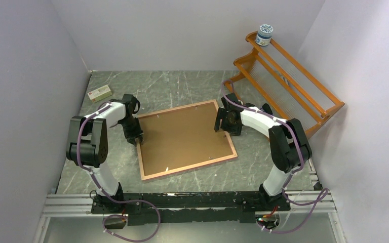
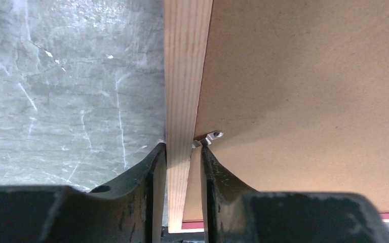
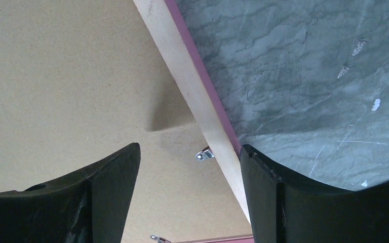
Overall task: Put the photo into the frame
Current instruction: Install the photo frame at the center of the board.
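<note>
The frame (image 1: pixel 190 166) lies face down in the middle of the table, with the brown backing board (image 1: pixel 182 136) in it. The photo is hidden. My left gripper (image 1: pixel 134 137) is on the frame's left edge. In the left wrist view its narrowly parted fingers (image 2: pixel 183 149) straddle the pale wood rail (image 2: pixel 185 76), the right fingertip touching a metal tab (image 2: pixel 211 135). My right gripper (image 1: pixel 220 124) is open over the frame's right edge. In the right wrist view (image 3: pixel 190 152) one finger is over the board (image 3: pixel 66 76) and the other is outside the rail (image 3: pixel 182 71), near a tab (image 3: pixel 204 154).
An orange wooden rack (image 1: pixel 288 76) stands at the back right with a small jar (image 1: pixel 265 35) on its top. A small flat box (image 1: pixel 100 93) lies at the back left. Pale walls close in the table on three sides.
</note>
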{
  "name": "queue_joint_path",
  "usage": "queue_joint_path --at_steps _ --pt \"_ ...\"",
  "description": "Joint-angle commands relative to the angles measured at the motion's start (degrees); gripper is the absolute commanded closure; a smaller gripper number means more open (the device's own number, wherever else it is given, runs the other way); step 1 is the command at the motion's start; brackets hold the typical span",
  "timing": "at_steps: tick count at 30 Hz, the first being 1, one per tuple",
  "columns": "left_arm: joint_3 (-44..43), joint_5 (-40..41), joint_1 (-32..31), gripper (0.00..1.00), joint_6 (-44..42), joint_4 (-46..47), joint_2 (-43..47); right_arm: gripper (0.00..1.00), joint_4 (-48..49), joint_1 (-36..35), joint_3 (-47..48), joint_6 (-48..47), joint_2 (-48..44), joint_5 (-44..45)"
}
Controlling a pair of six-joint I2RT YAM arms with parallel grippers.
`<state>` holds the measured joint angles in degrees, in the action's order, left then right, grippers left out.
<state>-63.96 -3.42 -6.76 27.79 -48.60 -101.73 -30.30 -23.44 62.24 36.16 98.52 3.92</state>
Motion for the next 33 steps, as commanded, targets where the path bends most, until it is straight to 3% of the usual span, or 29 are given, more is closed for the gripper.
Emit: queue_joint_path --at_steps 1,8,13,16,19,21,23,26,33 --pt "0.53 5.21 -0.46 0.74 1.13 5.22 -2.07 0.25 1.09 0.11 0.38 -0.20 0.44 -0.46" --pt "-0.55 4.70 -0.51 0.97 2.87 4.83 -3.16 0.25 1.11 0.14 0.91 -0.04 -0.03 -0.59" --pt "-1.85 4.95 -0.45 0.97 3.34 4.12 -2.52 0.25 1.09 0.14 1.13 -0.02 -1.14 -0.34" --pt "-2.10 4.60 -0.40 0.78 2.36 4.39 -1.44 0.25 1.18 0.11 1.05 0.02 -1.82 -0.25" --pt "-1.89 3.29 -0.35 0.48 0.19 5.85 -0.58 0.25 1.27 0.08 1.02 -0.03 -2.03 -0.36" --pt "-2.57 2.84 -0.35 0.39 -0.75 5.58 -1.28 0.25 1.26 0.11 0.93 -0.02 -1.87 -0.51" --pt "-3.34 3.21 -0.35 0.37 -1.14 5.00 -2.52 0.25 1.53 0.13 0.80 0.06 -1.68 -0.73" --pt "-3.81 3.20 -0.35 0.40 -1.18 4.92 -3.85 0.25 1.79 0.15 0.33 0.25 -1.53 -0.99" --pt "-4.01 3.33 -0.35 0.64 -1.66 4.70 -5.76 0.25 2.05 0.14 -0.49 0.39 -1.50 -0.91"
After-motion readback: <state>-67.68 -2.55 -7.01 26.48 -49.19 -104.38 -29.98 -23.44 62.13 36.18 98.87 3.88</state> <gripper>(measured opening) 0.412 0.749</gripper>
